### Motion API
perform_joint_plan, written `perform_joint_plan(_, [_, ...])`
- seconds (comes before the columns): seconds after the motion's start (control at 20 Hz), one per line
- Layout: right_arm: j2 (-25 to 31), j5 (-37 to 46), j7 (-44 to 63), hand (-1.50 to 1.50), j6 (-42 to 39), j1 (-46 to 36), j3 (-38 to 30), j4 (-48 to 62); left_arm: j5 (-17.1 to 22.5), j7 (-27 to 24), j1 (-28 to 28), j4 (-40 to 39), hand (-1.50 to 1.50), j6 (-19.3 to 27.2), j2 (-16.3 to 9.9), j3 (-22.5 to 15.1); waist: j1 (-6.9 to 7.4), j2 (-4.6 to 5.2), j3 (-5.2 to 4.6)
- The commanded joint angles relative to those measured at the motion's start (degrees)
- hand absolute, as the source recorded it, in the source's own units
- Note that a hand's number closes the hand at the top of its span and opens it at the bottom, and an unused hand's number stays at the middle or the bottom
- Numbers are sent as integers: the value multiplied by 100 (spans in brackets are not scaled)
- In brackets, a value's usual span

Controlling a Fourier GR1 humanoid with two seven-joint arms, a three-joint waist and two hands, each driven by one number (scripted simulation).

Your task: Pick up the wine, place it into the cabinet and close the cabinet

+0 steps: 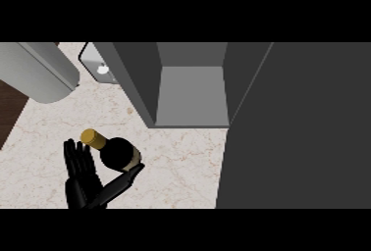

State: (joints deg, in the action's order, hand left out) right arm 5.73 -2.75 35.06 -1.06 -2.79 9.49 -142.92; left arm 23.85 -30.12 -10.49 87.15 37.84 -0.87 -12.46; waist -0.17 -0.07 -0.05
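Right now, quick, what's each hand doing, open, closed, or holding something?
Left hand: fingers straight beside the wine bottle, thumb curled round it, so open, not yet holding the bottle.
Right hand: not in view.

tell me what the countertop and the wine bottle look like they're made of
Countertop: looks like pale marble or stone, with beige veining, matte. Wine bottle: seems dark glass, near black, with a gold cap; no sheen shows, so this is uncertain.

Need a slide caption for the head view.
Left hand open around the wine bottle on the marble counter, before the open cabinet.
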Motion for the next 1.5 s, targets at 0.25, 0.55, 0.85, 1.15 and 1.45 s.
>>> perform_joint_plan(0.25, [-8, -128, 467, -150, 124, -61, 27, -794, 205, -174, 102, -402, -150, -419, -16, 301, 8, -2, 5])
perform_joint_plan(0.55, [108, -242, 929, -150, 101, -67, -44, -1086, 541, -574, 401, -1167, -150, -789, -9, 537, -3, -5, 3])
perform_joint_plan(0.85, [34, -331, 478, -150, 11, -61, -268, -683, 620, -747, 818, -1739, -150, -887, 85, 629, 6, 1, 5])
perform_joint_plan(1.15, [30, -221, 326, -150, -105, 32, -108, -633, 1384, -1803, 1591, -3107, -150, -1230, 86, 683, -32, 9, 0])
perform_joint_plan(1.45, [-136, 86, 679, -150, 146, -121, 172, -753, 1238, -1627, 1286, -2923, 150, -2120, 42, 617, -8, -1, 1])
